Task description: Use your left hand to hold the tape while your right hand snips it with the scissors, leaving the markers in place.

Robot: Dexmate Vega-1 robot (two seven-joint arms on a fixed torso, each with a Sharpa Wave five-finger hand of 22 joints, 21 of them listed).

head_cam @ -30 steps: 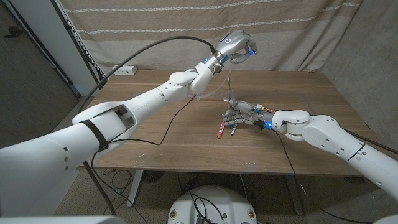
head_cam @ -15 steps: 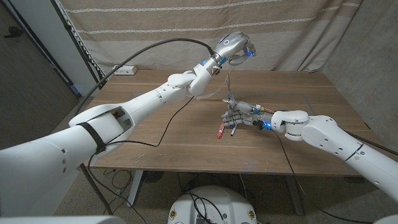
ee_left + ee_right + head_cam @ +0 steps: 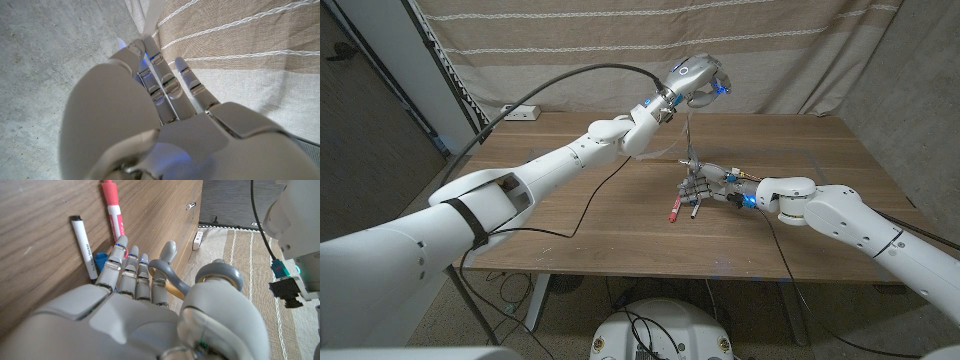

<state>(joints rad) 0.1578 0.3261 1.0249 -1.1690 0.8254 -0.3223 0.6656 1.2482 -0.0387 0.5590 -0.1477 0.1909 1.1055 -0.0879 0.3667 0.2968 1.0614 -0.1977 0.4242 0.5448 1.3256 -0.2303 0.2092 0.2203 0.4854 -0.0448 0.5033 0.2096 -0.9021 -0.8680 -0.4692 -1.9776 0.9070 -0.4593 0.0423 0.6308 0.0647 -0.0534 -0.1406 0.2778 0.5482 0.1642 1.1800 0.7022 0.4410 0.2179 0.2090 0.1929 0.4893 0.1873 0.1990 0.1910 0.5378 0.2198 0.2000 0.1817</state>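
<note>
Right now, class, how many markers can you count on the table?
3: a red marker, a black-capped white marker, and a blue-capped one partly behind the right hand's fingers; others may be hidden.

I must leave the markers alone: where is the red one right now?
In the head view the red marker lies on the table right of centre, beside the black-capped marker, just under the right robot hand holding the scissors.
</note>
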